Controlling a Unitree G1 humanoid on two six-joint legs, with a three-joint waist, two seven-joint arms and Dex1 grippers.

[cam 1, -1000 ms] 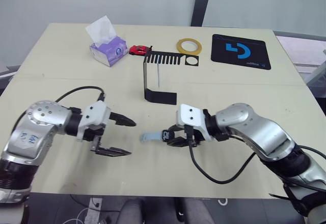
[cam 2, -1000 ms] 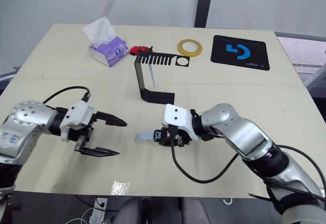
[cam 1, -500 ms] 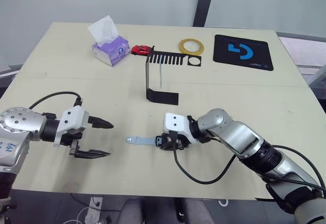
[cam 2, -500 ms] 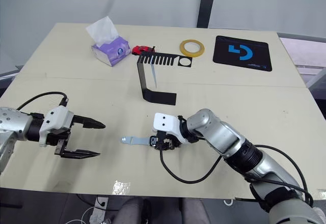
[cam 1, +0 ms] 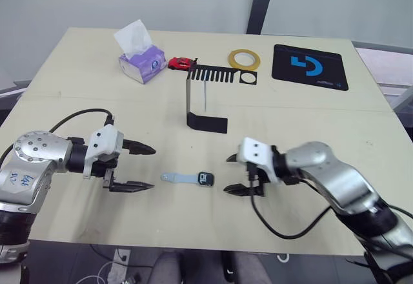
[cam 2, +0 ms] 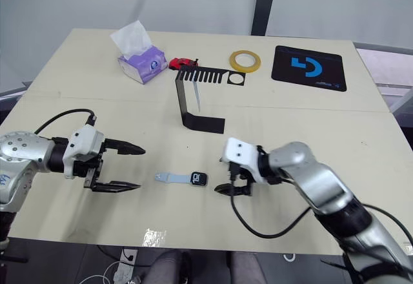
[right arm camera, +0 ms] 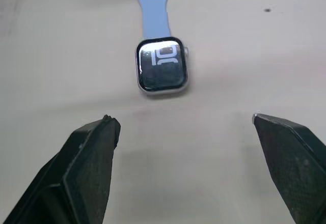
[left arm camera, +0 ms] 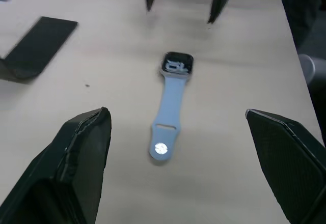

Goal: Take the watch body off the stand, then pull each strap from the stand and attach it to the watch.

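A pale beige desk [cam 1: 77, 90] carried a row of loose items along its far side — a purple tissue box [cam 1: 141, 64] with a white tissue standing up out of its top sat toward the left, and just to its right lay a small red toy car [cam 1: 180, 62]. Further right a yellow tape ring [cam 1: 243, 59] lay flat, and near it, toward the far right corner, a black mat [cam 1: 311, 68] with a blue logo lay flat as well — the ring and the mat were close but apart.
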